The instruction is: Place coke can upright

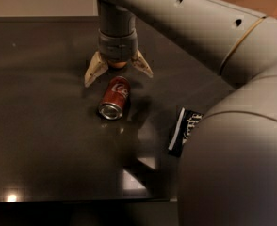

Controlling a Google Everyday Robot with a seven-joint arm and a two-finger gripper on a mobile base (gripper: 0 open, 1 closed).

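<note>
The coke can [115, 98] lies on its side on the dark table [44, 140], its silver end facing the front and the white script on top. My gripper [118, 73] hangs just above and behind the can's far end, pointing down. Its two cream fingers [94, 70] are spread wide apart, one to each side of the can's far end, with nothing between them. A round orange thing [114, 64] shows just behind the gripper, between the fingers.
A dark blue snack bag [183, 131] lies right of the can, partly hidden by my arm. My grey arm [232, 126] fills the right side and upper middle of the view. The table's front edge [82, 201] runs along the bottom.
</note>
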